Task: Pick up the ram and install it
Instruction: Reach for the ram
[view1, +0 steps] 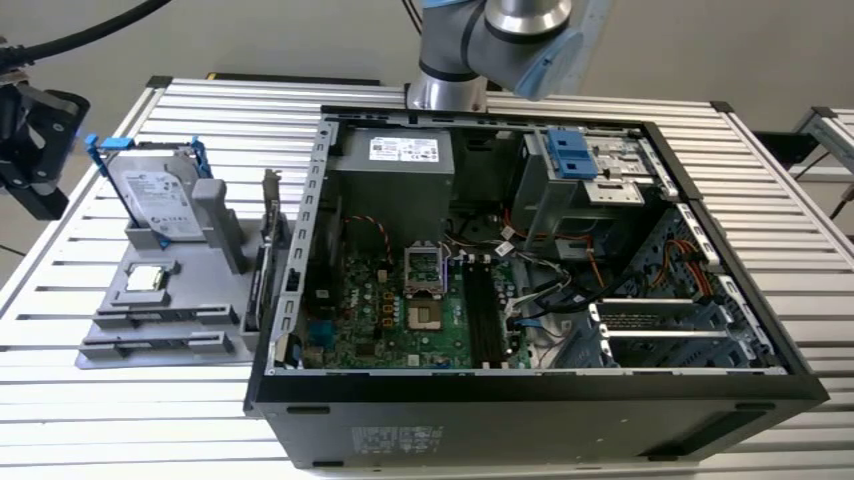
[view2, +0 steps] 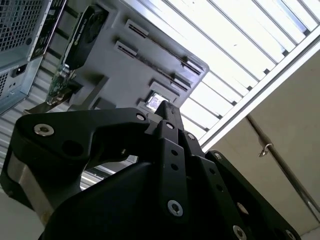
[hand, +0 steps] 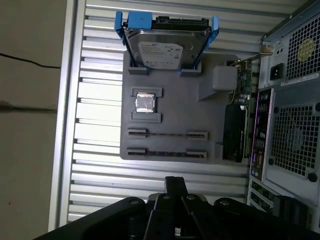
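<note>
The ram (hand: 165, 154) lies on the tray (hand: 180, 102) beside the case (hand: 295, 125).

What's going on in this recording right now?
The arm's black hand, shut and empty, hovers over the slatted metal table beside the grey parts holder. The long, thin dark ram stick lies in the holder's slot, not yet picked up. The open black computer case stands beside it.

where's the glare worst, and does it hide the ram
In the second wrist view the table slats blow out white behind the dark gripper; in the first wrist view slats beside the grey holder glare too, yet the ram stays visible; the exterior view is evenly lit.
</note>
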